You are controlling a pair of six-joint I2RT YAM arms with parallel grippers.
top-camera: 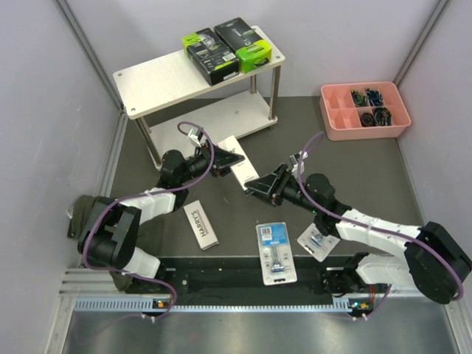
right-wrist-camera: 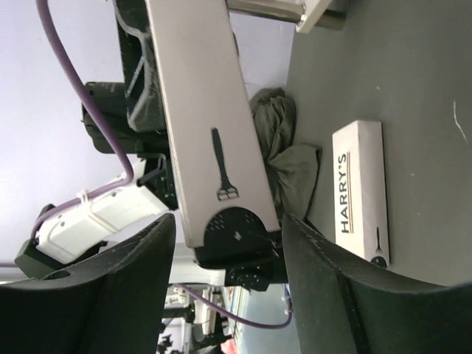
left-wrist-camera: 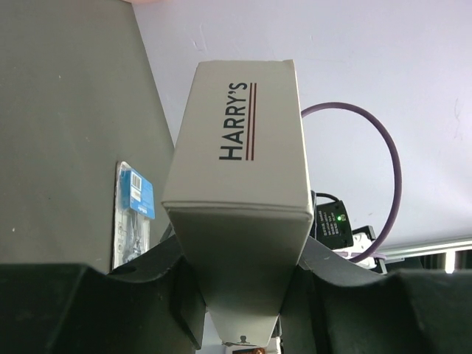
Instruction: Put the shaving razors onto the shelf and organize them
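Two-arm handling of a razor pack, read from near to far. Close to the near edge of the table (top-camera: 369, 184) lie the two clear packs. The central blister pack (top-camera: 275, 252) is in the open, and the right-hand blister pack (top-camera: 316, 240) sits partly under the right forearm. Just beyond, left of centre, the loose Harry's box (top-camera: 201, 223) lies flat. Over mid-table the raised Harry's box (left-wrist-camera: 240, 140) is held off the surface by the left gripper (top-camera: 223, 158), its jaws narrowed onto one end. The right gripper (right-wrist-camera: 228, 221) straddles the opposite end, jaws partway in and close to both faces (whether they press on the card cannot be told). Toward the far left corner stands the shelf (top-camera: 158, 77). The left black-and-green pack (top-camera: 209, 55) and the right black-and-green pack (top-camera: 247, 44) stand side by side at the right end of its top board. The pink tray (top-camera: 366, 133) at the far right corner plays no part in the task. By this layout, two of the six packs are shelved and one is in hand, seemingly at a hand-over or re-grip between the arms. Three remain on the table, so the task is judged about a third complete, and the final ordering on the boards is not yet settled.
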